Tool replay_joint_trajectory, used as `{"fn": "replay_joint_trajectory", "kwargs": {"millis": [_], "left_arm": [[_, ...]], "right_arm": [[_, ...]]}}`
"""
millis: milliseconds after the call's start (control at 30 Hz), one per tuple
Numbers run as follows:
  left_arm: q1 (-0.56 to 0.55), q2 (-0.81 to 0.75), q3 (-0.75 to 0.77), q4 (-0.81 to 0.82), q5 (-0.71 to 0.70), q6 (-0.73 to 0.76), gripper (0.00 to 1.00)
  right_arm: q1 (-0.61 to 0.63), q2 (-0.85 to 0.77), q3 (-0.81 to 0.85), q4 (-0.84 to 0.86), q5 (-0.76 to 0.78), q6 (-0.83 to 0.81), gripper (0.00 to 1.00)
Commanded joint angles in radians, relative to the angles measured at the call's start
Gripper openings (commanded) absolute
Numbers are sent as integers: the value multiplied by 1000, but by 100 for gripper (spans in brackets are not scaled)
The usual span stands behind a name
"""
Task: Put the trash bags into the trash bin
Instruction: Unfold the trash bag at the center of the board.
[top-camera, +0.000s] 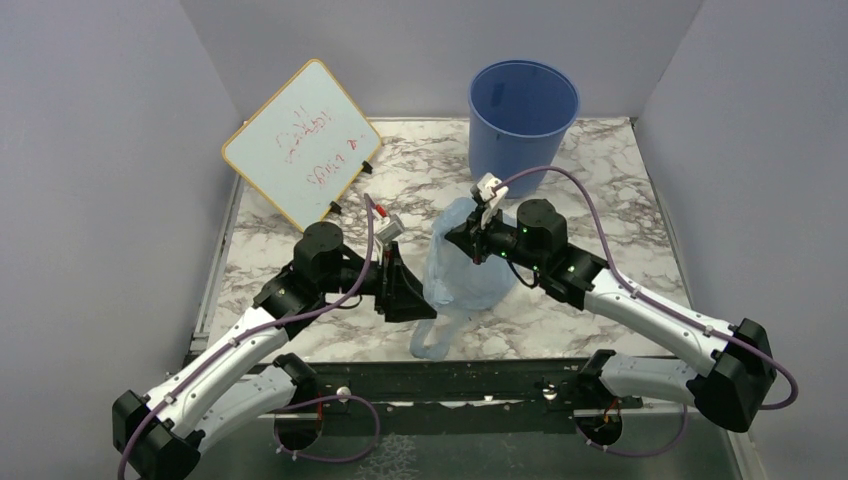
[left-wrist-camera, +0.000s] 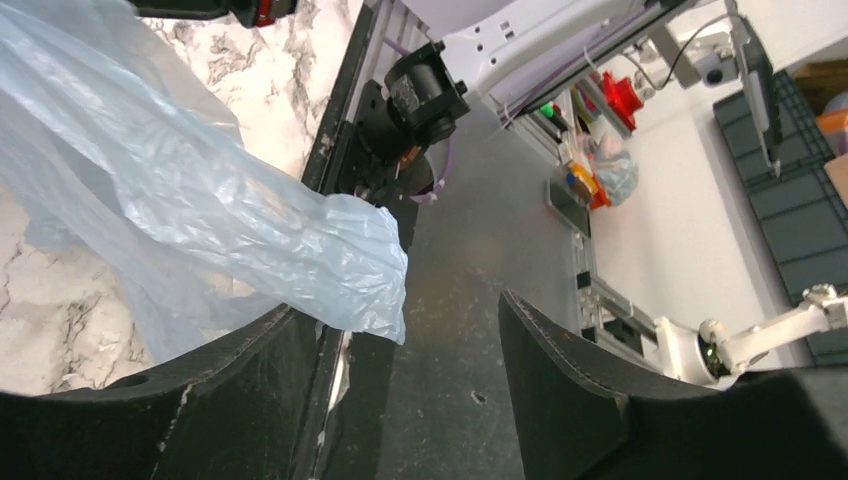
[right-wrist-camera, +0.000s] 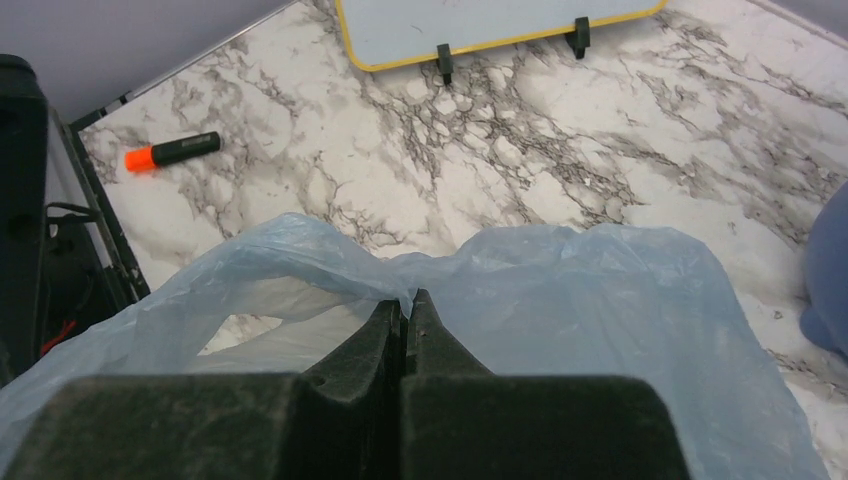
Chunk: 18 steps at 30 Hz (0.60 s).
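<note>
The trash bag (top-camera: 465, 265), thin light-blue crinkly plastic, hangs in the middle of the table with its lower end trailing toward the near edge. My right gripper (top-camera: 478, 232) is shut on the bag's upper fold; the right wrist view shows its jaws (right-wrist-camera: 405, 300) pinching the plastic (right-wrist-camera: 600, 300). My left gripper (top-camera: 400, 285) stands open just left of the bag. In the left wrist view a corner of the bag (left-wrist-camera: 200, 210) drapes over one finger (left-wrist-camera: 250, 380), and its crumpled end reaches into the gap of the gripper (left-wrist-camera: 400, 305). The blue trash bin (top-camera: 523, 110) stands upright at the back, empty inside.
A whiteboard (top-camera: 302, 140) with red writing leans at the back left. An orange marker (right-wrist-camera: 172, 152) lies on the marble top near the left rail. The bin's side (right-wrist-camera: 830, 290) shows at the right edge of the right wrist view. Grey walls enclose the table.
</note>
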Motion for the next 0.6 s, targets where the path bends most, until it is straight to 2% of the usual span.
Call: {"fn": "replay_joint_trajectory", "kwargs": {"millis": [0, 200, 300, 400, 500, 567], "left_arm": [[-2, -34, -28, 93, -101, -68, 71], [-2, -51, -98, 319, -176, -183, 73], [-1, -56, -107, 339, -201, -184, 70], [-1, -46, -104, 354, -155, -164, 70], [-1, -5, -85, 340, -29, -130, 74], [-10, 12, -80, 336, 3, -114, 75]], "right_arm": [[-3, 4, 39, 26, -34, 63, 1], [-3, 3, 59, 18, -89, 86, 1], [-3, 0, 65, 20, -109, 108, 1], [-3, 15, 92, -12, -102, 134, 1], [-3, 47, 128, -54, -86, 159, 1], [-3, 73, 154, -70, -103, 168, 1]]}}
